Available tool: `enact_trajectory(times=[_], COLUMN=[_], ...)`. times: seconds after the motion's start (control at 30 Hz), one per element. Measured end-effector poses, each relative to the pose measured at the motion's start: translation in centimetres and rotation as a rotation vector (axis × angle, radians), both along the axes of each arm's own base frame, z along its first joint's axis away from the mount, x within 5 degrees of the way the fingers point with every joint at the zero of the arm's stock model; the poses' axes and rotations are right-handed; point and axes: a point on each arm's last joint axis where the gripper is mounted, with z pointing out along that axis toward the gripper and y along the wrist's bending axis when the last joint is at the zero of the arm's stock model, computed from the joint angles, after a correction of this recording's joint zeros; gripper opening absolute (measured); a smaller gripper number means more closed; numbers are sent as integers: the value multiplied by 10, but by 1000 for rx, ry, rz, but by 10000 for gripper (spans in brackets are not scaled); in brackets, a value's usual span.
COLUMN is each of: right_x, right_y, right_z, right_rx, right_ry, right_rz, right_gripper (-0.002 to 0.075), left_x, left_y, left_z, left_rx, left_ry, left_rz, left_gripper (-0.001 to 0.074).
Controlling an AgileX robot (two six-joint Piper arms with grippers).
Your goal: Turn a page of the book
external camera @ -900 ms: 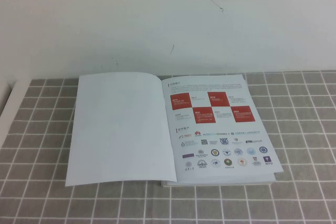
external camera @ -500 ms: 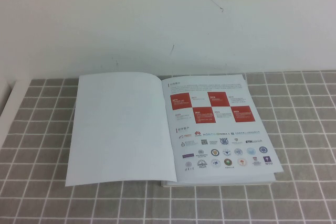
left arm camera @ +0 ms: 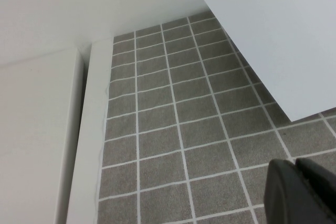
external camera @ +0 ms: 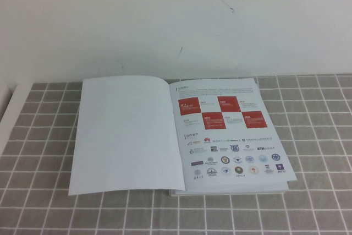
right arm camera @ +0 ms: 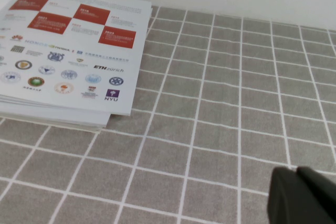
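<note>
The book point(external camera: 176, 136) lies open on the grey checked cloth. Its right-hand leaf is the page point(external camera: 228, 133) with red checker squares and rows of small logos, lying flat. The left-hand leaf is a blank white page point(external camera: 124, 133). Neither arm shows in the high view. My left gripper point(left arm camera: 296, 174) is shut and empty, above the cloth to the left of the book, with the blank page's corner point(left arm camera: 278, 40) ahead. My right gripper point(right arm camera: 296, 179) is shut and empty, above the cloth to the right of the book; the logo page point(right arm camera: 68, 51) shows there.
The checked cloth point(external camera: 319, 136) covers the table to the white back wall. A bare white table strip point(left arm camera: 89, 145) and a white edge run along the cloth's left side. Cloth stretches right of the book point(right arm camera: 236, 103).
</note>
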Motion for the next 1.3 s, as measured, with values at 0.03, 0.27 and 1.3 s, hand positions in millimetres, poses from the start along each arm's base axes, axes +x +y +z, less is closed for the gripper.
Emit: enact_trajectory(times=[0.03,0.27,1.3], right_x=[0,0,5], right_y=[0,0,-10], right_z=[0,1,46], right_rx=[0,1,156], right_ry=[0,-14,-517], right_rz=[0,-3,-129], right_gripper=[-2,-2,-2], left_x=[0,1,-4], left_y=[0,0,4], left_z=[0,2,60], left_rx=[0,-2,-297], left_ry=[-6,-34,-670], left_rz=[0,0,20], left_gripper=[-4,-4,-4])
